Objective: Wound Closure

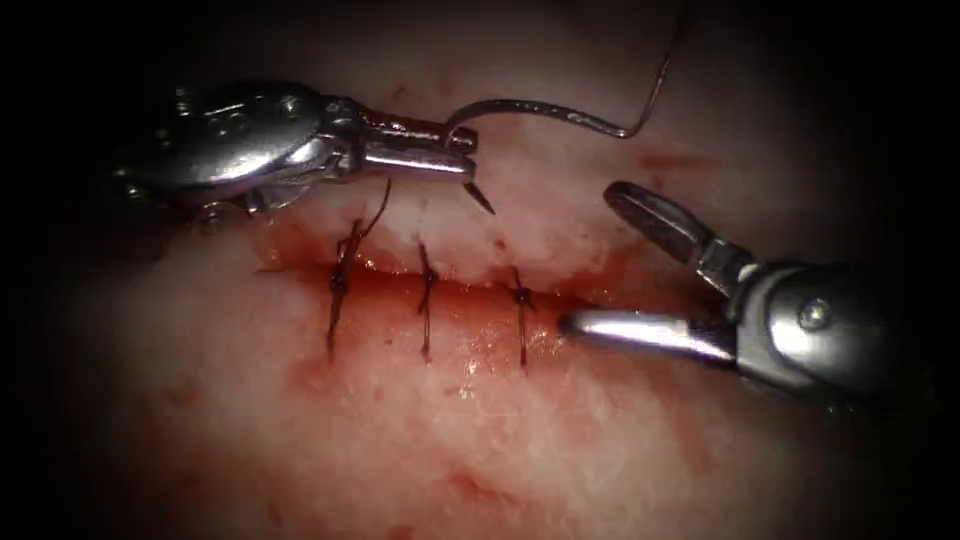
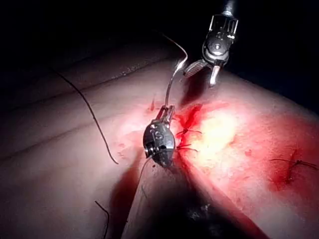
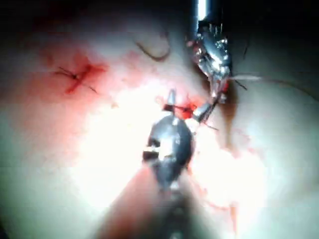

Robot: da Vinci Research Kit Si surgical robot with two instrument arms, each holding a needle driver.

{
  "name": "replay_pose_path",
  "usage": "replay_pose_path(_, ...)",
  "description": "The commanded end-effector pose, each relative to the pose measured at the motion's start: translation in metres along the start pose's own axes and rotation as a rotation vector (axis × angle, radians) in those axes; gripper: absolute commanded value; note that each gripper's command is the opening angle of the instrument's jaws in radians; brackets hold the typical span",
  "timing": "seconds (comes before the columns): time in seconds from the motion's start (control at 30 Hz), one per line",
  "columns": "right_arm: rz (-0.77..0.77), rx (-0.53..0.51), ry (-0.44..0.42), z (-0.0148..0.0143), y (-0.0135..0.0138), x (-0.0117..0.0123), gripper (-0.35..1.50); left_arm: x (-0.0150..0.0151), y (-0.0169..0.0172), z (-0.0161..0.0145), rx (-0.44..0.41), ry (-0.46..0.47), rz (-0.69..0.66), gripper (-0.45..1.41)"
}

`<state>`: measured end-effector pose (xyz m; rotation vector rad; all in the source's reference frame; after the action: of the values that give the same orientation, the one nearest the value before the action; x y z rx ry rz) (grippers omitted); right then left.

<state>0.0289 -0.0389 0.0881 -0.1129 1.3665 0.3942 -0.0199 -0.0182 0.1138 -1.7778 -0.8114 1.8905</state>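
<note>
Needle clamped in the left tool above the cut; right tool spread and empty.

The left tool (image 1: pixel 445 150), in the upper left of the endoscope view, is closed on the needle (image 1: pixel 540 108) near its pointed end, so the short tip projects down and to the right, clear of the tissue (image 1: pixel 560 440). From that grip the needle's curve is carried rightward, its long axis roughly horizontal, and the thread (image 1: pixel 665 65) rises from its far end toward the upper right. At right, the right tool (image 1: pixel 600 265) is held wide apart on nothing, one jaw apparently resting by the right end of the cut (image 1: pixel 470 290), beside three stitches (image 1: pixel 425 300).
</note>
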Motion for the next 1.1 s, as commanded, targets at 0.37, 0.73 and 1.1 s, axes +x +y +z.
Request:
replay_pose_path(0.37,-0.086,0.079,0.128,0.0039,0.0012,0.0008,1.03,-0.0028,0.0010,0.0012,-0.291,-0.001,-0.223,-0.45)
replay_pose_path(0.73,-0.077,0.184,0.235,0.0059,0.0001,0.0014,0.81,-0.0032,0.0013,0.0010,-0.395,0.018,-0.289,-0.45)
replay_pose_path(1.1,-0.094,0.234,0.252,0.0075,-0.0011,0.0012,0.63,-0.0035,0.0029,0.0017,-0.447,-0.003,-0.309,-0.45)
